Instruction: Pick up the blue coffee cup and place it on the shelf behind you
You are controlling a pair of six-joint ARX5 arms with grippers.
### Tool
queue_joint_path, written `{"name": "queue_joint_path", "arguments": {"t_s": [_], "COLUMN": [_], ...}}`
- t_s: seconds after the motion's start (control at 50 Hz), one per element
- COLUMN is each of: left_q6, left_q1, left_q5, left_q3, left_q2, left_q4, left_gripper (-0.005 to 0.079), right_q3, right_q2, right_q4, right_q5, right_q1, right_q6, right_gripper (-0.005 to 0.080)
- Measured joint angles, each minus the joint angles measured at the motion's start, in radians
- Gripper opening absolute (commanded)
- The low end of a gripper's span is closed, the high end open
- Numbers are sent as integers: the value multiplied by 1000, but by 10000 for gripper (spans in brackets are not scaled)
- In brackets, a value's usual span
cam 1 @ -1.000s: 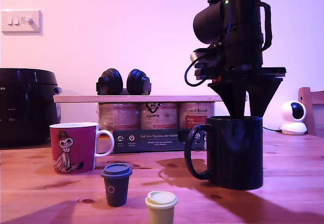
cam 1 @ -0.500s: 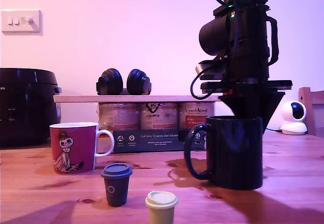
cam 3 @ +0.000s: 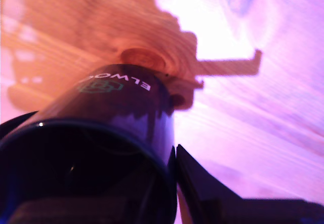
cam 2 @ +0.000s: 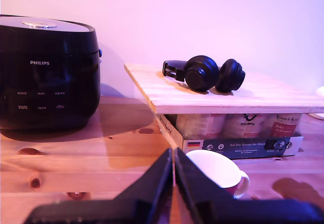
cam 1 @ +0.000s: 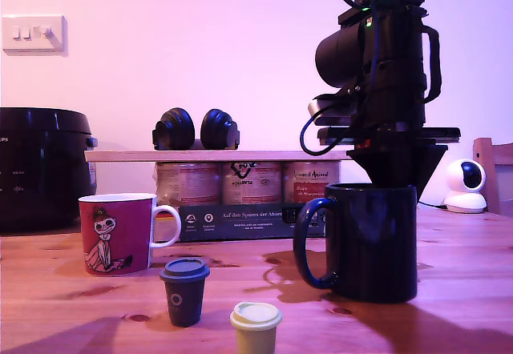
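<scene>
Blue coffee cup (cam 1: 373,242) pinched at rim by my second pincer (cam 3: 174,183), lifted slightly off desk (cam 1: 465,290) since half second ago. My first pincer (cam 2: 173,183) pressed together, empty. Shelf (cam 1: 216,155) awaits behind.

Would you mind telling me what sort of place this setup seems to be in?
Probably a home rather than a lab: a knotty pine table, a Philips cooker against the wall, headphones lying on a makeshift plank shelf, and a wall light switch.
</scene>
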Motion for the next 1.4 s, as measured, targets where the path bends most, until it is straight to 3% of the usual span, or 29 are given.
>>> {"name": "queue_joint_path", "arguments": {"t_s": [0.34,0.62,1.4], "left_q6": [0,0,8], "left_q1": [0,0,0], "left_q5": [0,0,5], "left_q3": [0,0,0], "left_q2": [0,0,0], "left_q4": [-2,-24,-14], "left_gripper": [-20,-20,-20], "right_q3": [222,366,429], "right_q2": [0,0,1], "right_q4": [-69,-45,306], "right_q5": [-2,-26,-26], "right_q1": [-11,-50,-87], "right_q6": [15,73,129], "right_gripper": [-11,-11,-11]}}
